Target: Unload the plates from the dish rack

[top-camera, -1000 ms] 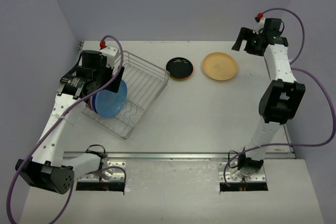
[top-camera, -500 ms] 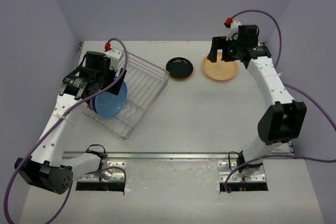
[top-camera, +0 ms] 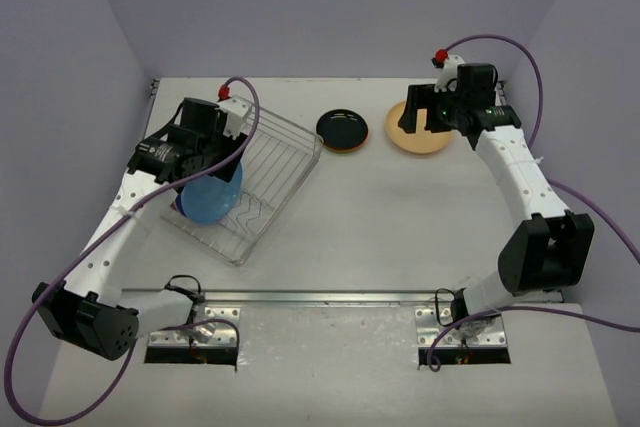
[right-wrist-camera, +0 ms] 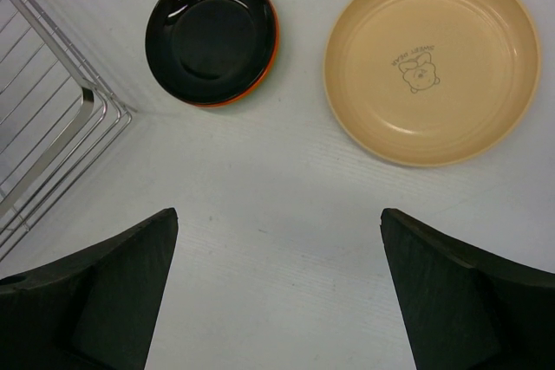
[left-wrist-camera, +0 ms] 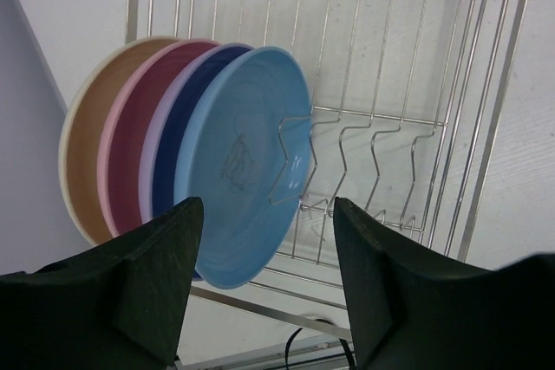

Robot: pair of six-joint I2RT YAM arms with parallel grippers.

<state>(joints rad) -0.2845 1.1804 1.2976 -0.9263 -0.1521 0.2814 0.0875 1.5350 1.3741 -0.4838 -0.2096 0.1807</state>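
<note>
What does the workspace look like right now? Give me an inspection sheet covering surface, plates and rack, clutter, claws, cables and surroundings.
Surface: white table, bare across the middle.
Job's things: dish rack at the left holds four plates on edge: blue plate, lavender plate, pink plate, cream plate. Already out: black plate stacked on orange plate, tan plate beside them.
Clutter: nothing seen.
Claws: left claw open, at the blue plate; right claw open, empty, above the table near the unloaded plates.
Cables: purple cables loop from both arms, clear of the plates.
Surroundings: plain walls on three sides.
</note>
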